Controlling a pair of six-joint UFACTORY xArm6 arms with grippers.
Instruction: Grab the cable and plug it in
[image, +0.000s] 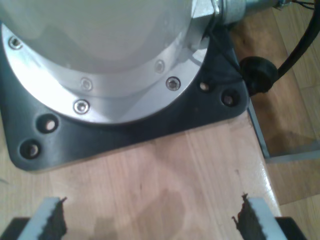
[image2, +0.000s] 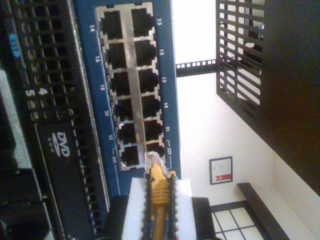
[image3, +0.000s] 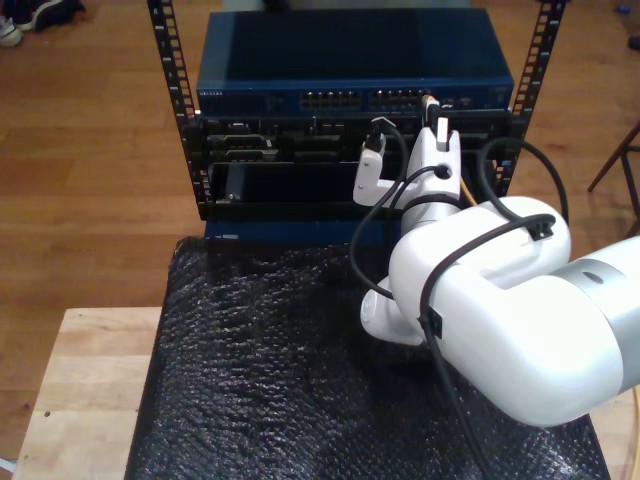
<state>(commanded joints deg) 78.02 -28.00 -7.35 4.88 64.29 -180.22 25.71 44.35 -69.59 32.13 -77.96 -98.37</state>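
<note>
My second tool (image2: 159, 200) pinches the yellow cable (image2: 159, 192) between serrated pads; its clear plug (image2: 152, 162) sits just before the bottom ports of the blue switch (image2: 167, 75) in the black rack (image3: 165, 60). My first tool (image: 150, 217) is spread above a wooden bench (image: 175, 170), beside a round metal base (image: 100, 75). Crinkled black sheet (image3: 260, 370) below.

switch (image2: 135, 95): ports 13–24 | drive (image2: 62, 150): DVD ROM | panel (image2: 42, 92): 4, 5
</note>
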